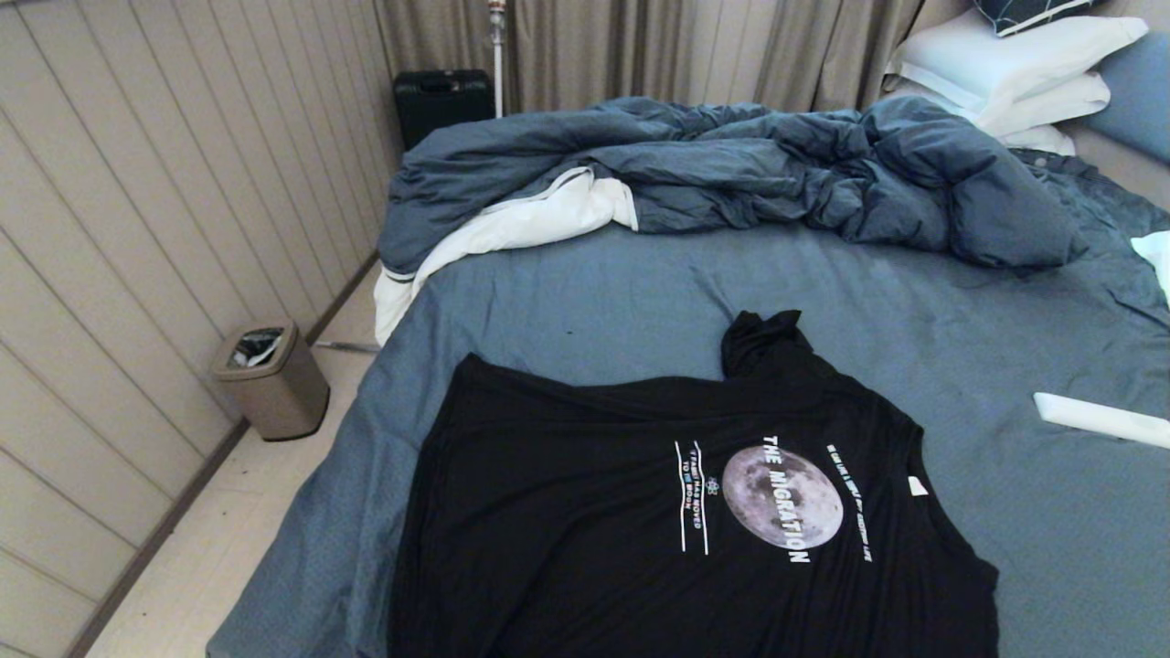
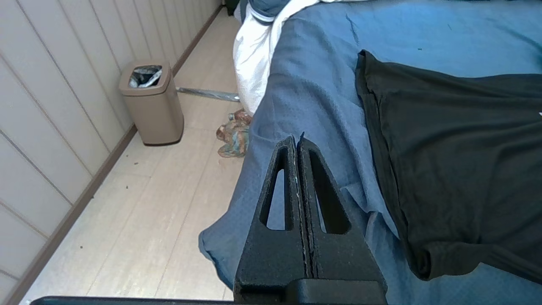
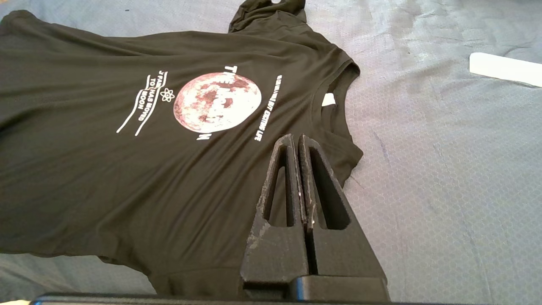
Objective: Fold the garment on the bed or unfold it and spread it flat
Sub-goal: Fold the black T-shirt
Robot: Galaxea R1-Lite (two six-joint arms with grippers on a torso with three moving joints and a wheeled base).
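The garment, a black T-shirt with a grey moon print and white lettering, lies spread on the near part of the bed, neck tag toward the right. One sleeve sticks up crumpled at its far edge. Neither arm shows in the head view. My left gripper is shut and empty, hanging over the bed's left edge beside the garment. My right gripper is shut and empty, above the garment near its collar.
A bunched dark-blue duvet with white lining lies across the far bed, white pillows at the far right. A flat white object rests on the sheet at the right. On the floor to the left stand a beige bin and a crumpled plastic bag.
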